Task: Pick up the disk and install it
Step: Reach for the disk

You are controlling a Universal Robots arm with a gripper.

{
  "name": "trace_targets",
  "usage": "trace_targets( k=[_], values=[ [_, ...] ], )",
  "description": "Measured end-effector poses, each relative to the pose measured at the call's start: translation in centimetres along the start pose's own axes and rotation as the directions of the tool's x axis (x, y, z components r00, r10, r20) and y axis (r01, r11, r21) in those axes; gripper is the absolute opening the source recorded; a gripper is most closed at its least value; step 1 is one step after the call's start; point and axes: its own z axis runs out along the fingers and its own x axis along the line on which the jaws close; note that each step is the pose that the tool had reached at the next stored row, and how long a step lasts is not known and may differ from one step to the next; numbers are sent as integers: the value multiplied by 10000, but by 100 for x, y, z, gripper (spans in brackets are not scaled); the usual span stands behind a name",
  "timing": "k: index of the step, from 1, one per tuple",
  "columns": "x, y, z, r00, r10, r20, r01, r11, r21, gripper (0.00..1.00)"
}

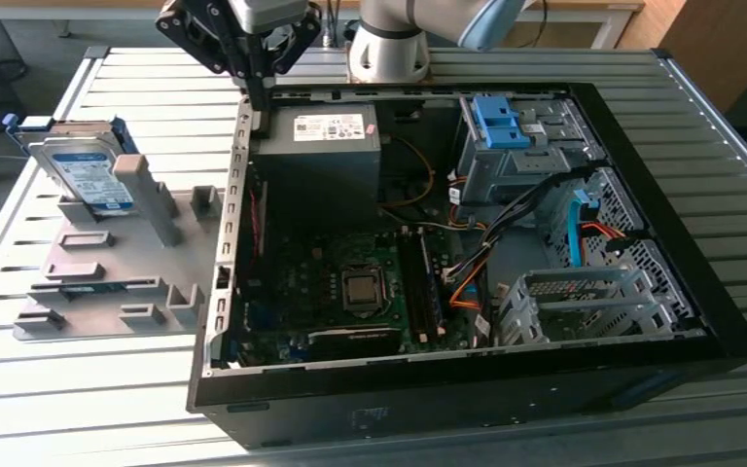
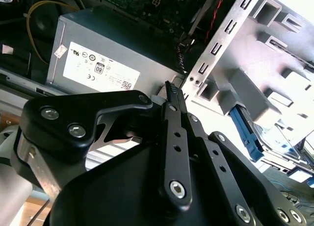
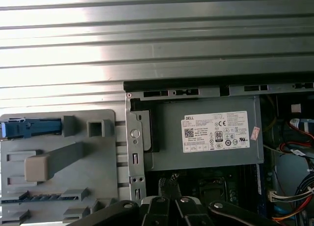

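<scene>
Overhead, the gripper [image 1: 257,95] hangs with its fingers drawn together and nothing between them. Its tip points down at the far corner of the open computer case [image 1: 478,394], on the exterior view's left side of that case. In the second wrist view the gripper [image 2: 171,91] shows the same closed, empty state. Just beside it, inside that corner, sits the grey power-supply box [image 1: 322,161].

From the gripper, the disk [image 1: 82,175] lies outside the case, well apart, toward the exterior view's left. It stands on edge in a slot at the far corner of the grey holder plate [image 1: 101,292], leaning back, with its labelled face turned toward the exterior camera. Its long axis looks to run up and down along that lean. In the first wrist view the disk [image 3: 30,128] is seen edge-on as a blue strip. The plate lies on the slatted table [image 1: 88,399], between the case and the table's edge on the exterior view's left.

By count: one arm, one gripper, one disk, one holder plate, one case, one power-supply box. Inside the case are two metal housings: a drive bay [image 1: 478,173] topped by one blue bracket [image 1: 501,122], and an open drive cage [image 1: 582,306].
</scene>
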Motion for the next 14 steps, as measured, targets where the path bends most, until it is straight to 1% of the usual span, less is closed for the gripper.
trace_targets(
  k=[14],
  values=[
    [73,-6,2,10000,0,0,0,10000,0,11]
  ],
)
